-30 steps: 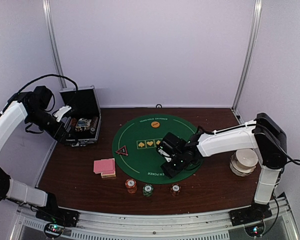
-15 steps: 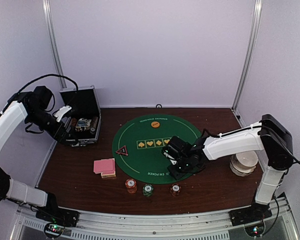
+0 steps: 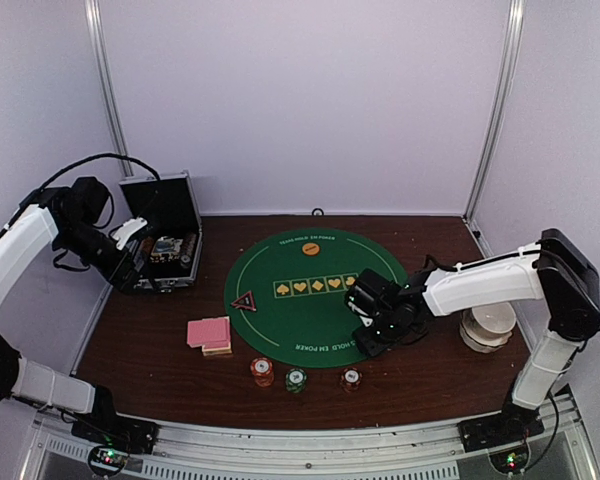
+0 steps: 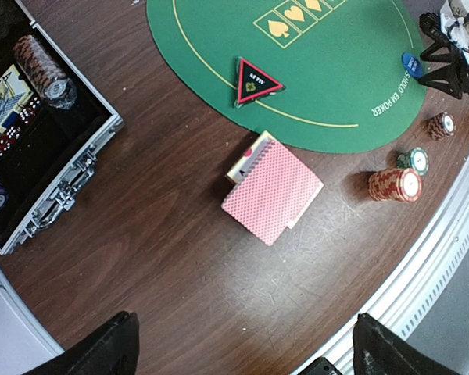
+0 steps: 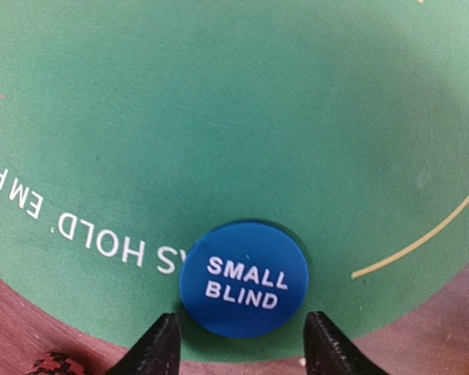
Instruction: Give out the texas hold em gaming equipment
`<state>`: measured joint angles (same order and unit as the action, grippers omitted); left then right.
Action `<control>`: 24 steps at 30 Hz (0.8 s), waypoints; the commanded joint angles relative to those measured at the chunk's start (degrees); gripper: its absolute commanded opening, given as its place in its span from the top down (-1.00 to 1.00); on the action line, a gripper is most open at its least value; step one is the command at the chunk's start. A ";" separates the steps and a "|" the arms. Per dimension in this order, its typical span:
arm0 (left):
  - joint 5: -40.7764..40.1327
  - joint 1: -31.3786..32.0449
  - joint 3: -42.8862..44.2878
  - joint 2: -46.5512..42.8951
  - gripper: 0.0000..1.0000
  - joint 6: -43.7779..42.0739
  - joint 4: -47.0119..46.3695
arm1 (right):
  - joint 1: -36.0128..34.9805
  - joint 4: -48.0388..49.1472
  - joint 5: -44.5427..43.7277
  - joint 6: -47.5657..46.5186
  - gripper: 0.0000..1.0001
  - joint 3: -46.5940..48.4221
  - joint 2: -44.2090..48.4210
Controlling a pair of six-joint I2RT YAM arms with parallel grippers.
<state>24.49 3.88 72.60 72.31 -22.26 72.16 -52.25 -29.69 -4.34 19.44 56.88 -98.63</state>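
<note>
A blue "SMALL BLIND" marker disc (image 5: 244, 279) lies flat on the near right edge of the green mat (image 3: 280, 265). My right gripper (image 5: 238, 351) is low over it, open, with one fingertip on each side of the disc; in the top view the gripper (image 3: 367, 335) hides the disc. The pink-backed cards (image 3: 209, 331) lie left of the mat, but below it in the left wrist view (image 4: 272, 191). The black-red triangle (image 3: 244, 301) sits on the mat's left edge. Three chip stacks (image 3: 296, 380) stand in front of the mat. An orange disc (image 3: 309, 249) is at the mat's far side. My left gripper (image 3: 130, 255) is open and empty beside the case.
The open silver-edged black case (image 3: 168, 250) at the far left holds more chips and cards. A white round stack (image 3: 487, 325) stands at the right by the right arm. A red striped chip (image 5: 55, 365) shows just off the mat near the right fingers.
My right gripper has moved right along the near part of the mat to its right edge. The left arm has barely shifted.
</note>
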 commanded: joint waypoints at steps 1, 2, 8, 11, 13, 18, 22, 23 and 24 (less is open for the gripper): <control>0.82 0.47 -0.36 -0.71 -0.95 -1.03 0.23 | 0.01 -5.56 -0.32 -1.09 -0.28 4.52 3.96; 0.78 0.48 -0.36 -0.80 -0.95 -1.03 0.37 | -0.29 -6.68 -0.20 -1.59 -0.32 5.34 4.96; 0.63 0.56 -0.35 -1.08 -0.95 -1.29 0.66 | -4.17 -12.68 2.87 -2.24 -0.44 7.68 9.47; 0.71 0.53 -0.44 -1.10 -0.95 -1.21 0.63 | -7.28 -13.97 4.16 -1.25 -0.47 7.56 10.12; 0.59 0.56 -0.58 -1.16 -0.95 -1.18 0.62 | -9.41 -14.41 5.82 -0.85 -0.50 7.42 9.70; 0.52 0.52 -0.17 -1.20 -0.95 -1.21 1.03 | -13.49 -13.74 6.26 -0.37 -0.49 7.18 6.27; 0.39 0.51 0.27 -1.35 -0.95 -1.28 1.49 | -14.90 -13.06 6.59 -0.48 -0.46 7.47 4.24; 0.34 0.56 0.37 -1.37 -0.95 -1.29 1.56 | -14.99 -12.93 6.68 -0.58 -0.44 7.31 3.93; 0.30 0.54 0.50 -1.45 -0.95 -1.29 1.62 | -14.99 -12.88 6.77 -0.63 -0.44 7.24 3.58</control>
<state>24.47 4.14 72.53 72.29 -22.63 72.93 -66.70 -42.30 1.87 18.39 64.05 -94.00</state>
